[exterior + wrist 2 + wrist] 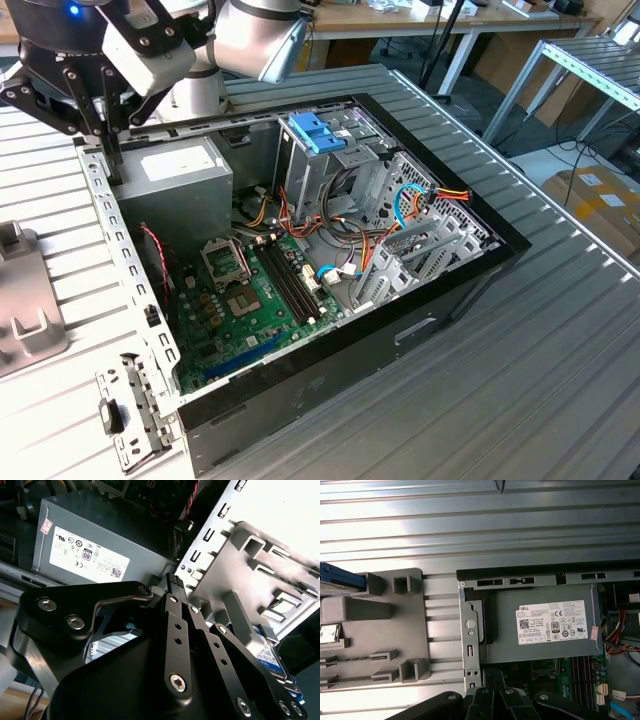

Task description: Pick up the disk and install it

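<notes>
The disk [274, 661] is a flat silver-grey drive with a blue-edged carrier. It lies on the grey holder [250, 555], beyond the computer case's outer wall. In the first wrist view its blue edge [340, 577] shows at the holder's [395, 625] far end. My gripper [172, 580] is black, shut, and holds nothing. It hangs over the case's rim beside the grey power supply [545, 625], well apart from the disk. In the exterior view the gripper [105, 130] is at the top left, above the case's corner.
The open computer case [460, 290] holds a green motherboard [250, 300], loose cables and a drive cage with a short blue latch piece [315, 130]. The perforated case wall [115, 260] stands between the case and the holder [25, 300]. Ribbed metal tabletop [520, 400] lies all around.
</notes>
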Available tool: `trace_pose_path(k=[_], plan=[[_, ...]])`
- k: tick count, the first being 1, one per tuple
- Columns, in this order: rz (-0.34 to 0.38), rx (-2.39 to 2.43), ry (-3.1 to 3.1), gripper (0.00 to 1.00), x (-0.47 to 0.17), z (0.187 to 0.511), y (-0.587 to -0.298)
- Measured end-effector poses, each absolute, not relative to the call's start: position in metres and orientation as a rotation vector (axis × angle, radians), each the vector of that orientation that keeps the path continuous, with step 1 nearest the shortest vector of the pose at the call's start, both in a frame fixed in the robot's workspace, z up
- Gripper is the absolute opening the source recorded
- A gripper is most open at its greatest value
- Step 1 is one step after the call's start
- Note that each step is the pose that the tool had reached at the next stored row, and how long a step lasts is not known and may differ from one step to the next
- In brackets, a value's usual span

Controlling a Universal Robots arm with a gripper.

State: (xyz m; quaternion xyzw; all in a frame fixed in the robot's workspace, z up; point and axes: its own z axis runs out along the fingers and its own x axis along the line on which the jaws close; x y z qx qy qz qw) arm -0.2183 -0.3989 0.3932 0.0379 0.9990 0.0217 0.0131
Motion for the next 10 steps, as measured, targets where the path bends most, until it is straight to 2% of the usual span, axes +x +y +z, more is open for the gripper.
trace_pose_path(k=[10], plan=[[0.068, 0.118, 3.112, 0.11, -0.2254, 0.3932, -0.3989]])
